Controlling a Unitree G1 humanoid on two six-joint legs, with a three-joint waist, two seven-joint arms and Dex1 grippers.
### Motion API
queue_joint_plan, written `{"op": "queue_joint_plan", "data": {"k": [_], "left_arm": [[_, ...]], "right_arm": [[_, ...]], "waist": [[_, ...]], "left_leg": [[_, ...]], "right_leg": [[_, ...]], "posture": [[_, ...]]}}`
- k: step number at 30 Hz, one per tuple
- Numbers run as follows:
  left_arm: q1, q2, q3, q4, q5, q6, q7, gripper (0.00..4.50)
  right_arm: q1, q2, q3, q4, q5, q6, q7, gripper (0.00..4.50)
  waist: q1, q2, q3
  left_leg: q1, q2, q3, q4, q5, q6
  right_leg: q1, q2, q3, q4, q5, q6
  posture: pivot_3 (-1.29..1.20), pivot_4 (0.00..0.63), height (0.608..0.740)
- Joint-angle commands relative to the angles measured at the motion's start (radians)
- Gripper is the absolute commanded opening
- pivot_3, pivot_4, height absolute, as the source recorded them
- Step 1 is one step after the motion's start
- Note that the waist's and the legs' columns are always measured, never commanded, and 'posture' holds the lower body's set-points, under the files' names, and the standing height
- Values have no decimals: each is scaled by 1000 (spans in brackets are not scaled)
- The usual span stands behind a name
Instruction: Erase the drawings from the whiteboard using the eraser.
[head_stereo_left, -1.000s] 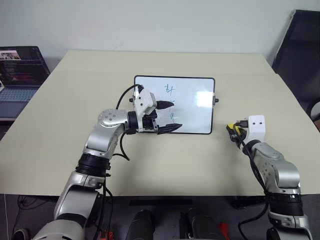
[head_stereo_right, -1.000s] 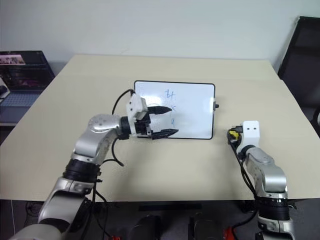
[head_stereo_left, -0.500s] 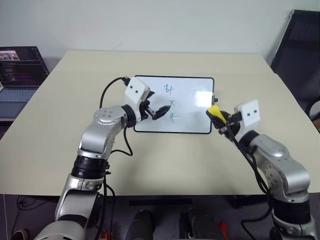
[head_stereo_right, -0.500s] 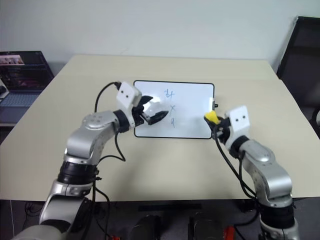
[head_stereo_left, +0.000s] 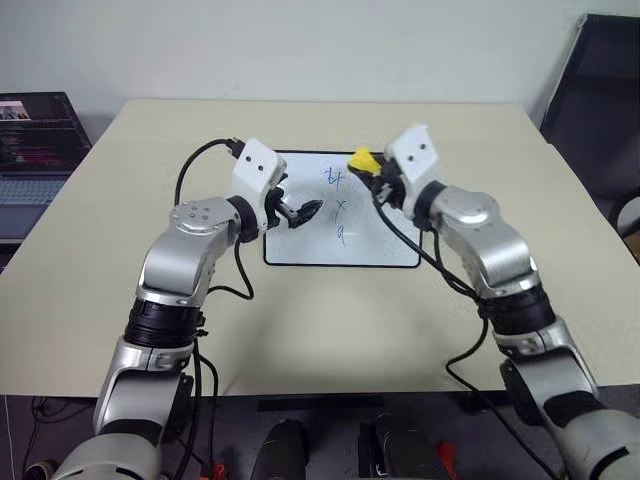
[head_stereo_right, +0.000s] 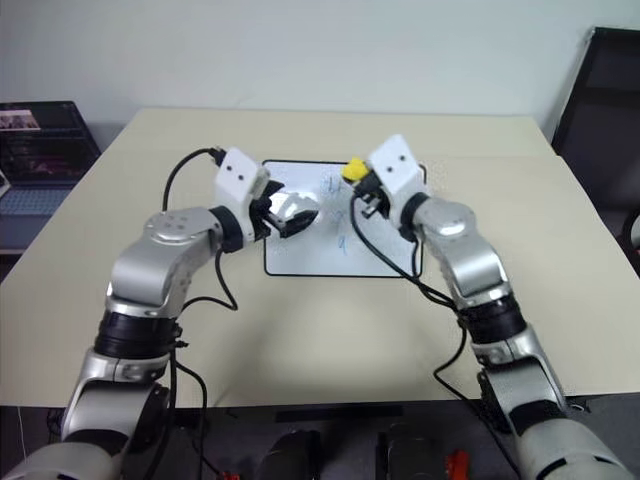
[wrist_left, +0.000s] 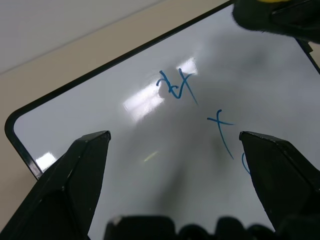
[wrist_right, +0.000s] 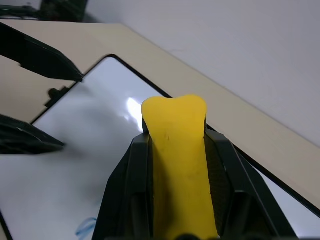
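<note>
Your left gripper (head_stereo_left: 300, 211) hangs over the near-left part of the whiteboard (head_stereo_left: 390, 235), fingers spread wide and holding nothing. Its wrist camera gives you the drawings (wrist_left: 176, 86) clearly between the two fingertips, a blue column running down the board's middle. Farther back, your right gripper (head_stereo_left: 372, 172) is clamped on the eraser (head_stereo_left: 361, 159) near the board's far edge; it hovers well above the surface.

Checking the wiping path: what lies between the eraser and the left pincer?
Bare whiteboard with the drawings; left eye view shows eraser and left pincer flanking them.
</note>
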Motion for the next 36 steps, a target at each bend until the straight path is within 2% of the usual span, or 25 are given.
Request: {"op": "queue_joint_plan", "data": {"k": [1, 20, 27, 31, 36], "left_arm": [[0, 13, 2, 4, 11, -24, -14, 4500], [-6, 23, -35, 47, 52, -63, -62, 4500], [10, 25, -34, 30, 52, -60, -62, 4500], [15, 20, -37, 21, 51, -58, -59, 4500], [16, 13, -41, 19, 50, -58, -59, 4500]], "right_arm": [[-58, 20, 26, 71, -31, -59, 48, 1037], [-308, 153, 10, 631, -172, -273, -3, 1036], [-298, 145, 33, 672, -207, -266, 55, 1036], [-309, 142, 14, 692, -225, -285, 20, 1036], [-271, 105, 30, 671, -249, -264, 55, 1036]], "waist": [[1, 0, 0], [-2, 0, 0], [-2, 0, 0], [-3, 0, 0], [0, 0, 0]], "left_leg": [[-1, 0, 0, 0, 0, 0], [-5, 0, -1, 1, 0, 0], [-4, 0, -1, 2, 0, 0], [-3, 0, -1, 3, 0, 0], [-3, 0, -1, 4, 0, -1]], "right_leg": [[-1, 0, 0, 0, 0, 0], [-5, -3, -1, 3, 1, -1], [-5, -3, -1, 5, 1, -2], [-5, -3, -1, 8, 1, -2], [-5, -3, -1, 10, 1, -2]], "posture": [[0, 150, 740], [0, 150, 740], [0, 150, 740], [0, 150, 740], [0, 150, 740]]}}
